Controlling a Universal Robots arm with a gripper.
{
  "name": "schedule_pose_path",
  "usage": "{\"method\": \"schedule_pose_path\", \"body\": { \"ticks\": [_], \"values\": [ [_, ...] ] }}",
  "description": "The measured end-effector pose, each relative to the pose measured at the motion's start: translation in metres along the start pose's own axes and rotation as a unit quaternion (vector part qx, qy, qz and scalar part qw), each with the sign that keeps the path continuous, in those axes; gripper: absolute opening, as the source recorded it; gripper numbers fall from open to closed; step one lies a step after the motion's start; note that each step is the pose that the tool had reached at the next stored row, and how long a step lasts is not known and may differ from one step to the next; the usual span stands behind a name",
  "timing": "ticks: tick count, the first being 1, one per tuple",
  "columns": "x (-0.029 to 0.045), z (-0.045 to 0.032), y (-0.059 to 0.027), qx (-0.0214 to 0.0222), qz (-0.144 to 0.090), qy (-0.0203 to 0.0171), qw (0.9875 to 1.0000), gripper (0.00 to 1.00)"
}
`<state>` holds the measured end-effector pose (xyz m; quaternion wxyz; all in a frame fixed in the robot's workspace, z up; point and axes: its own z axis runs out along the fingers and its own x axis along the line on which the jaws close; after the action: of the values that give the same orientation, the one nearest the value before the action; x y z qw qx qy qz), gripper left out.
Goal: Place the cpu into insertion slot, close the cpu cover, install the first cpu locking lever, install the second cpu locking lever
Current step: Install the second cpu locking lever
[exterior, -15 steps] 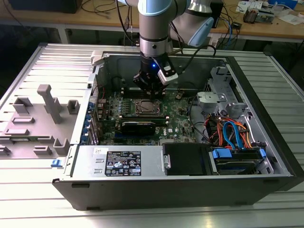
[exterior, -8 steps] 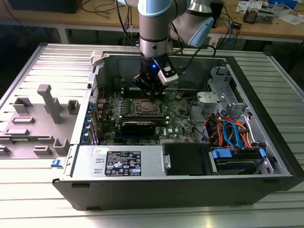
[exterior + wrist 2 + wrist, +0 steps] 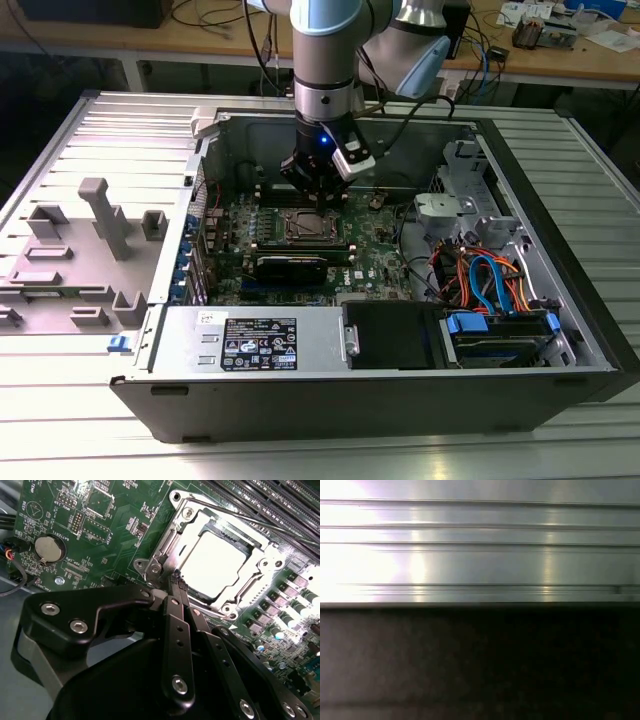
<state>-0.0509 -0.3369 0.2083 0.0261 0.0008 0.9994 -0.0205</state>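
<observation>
The cpu point(image 3: 215, 562), a bright silvery square, lies in the insertion slot point(image 3: 305, 226) on the green motherboard point(image 3: 115, 535). The cpu cover point(image 3: 267, 555), a thin silver frame, lies flat around it. A thin metal lever rod point(image 3: 235, 517) runs along one side of the cover. My gripper point(image 3: 178, 583) is shut, its black fingers point(image 3: 175, 615) pressed together, with the tips just at a corner of the socket rim. Nothing shows between the fingers. In the exterior view the gripper point(image 3: 318, 188) hangs straight down over the far edge of the socket.
The board sits inside an open computer case point(image 3: 300, 345) on a ribbed metal table point(image 3: 480, 555). Long memory slots point(image 3: 280, 505) and a coin battery point(image 3: 49, 548) flank the socket. Cables point(image 3: 480, 275) and a drive bay lie at the exterior view's right; a grey fixture point(image 3: 95, 225) stands at its left.
</observation>
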Motion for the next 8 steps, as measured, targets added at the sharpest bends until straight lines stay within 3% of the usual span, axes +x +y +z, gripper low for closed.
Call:
{"method": "schedule_pose_path", "body": {
  "ticks": [6, 8],
  "values": [
    [-0.0002, -0.0026, -0.0013, 0.0015, 0.000, 0.0011, 1.0000, 0.11],
    [-0.0005, -0.0073, -0.0017, 0.0015, 0.000, 0.0012, 1.0000, 0.11]
  ]
}}
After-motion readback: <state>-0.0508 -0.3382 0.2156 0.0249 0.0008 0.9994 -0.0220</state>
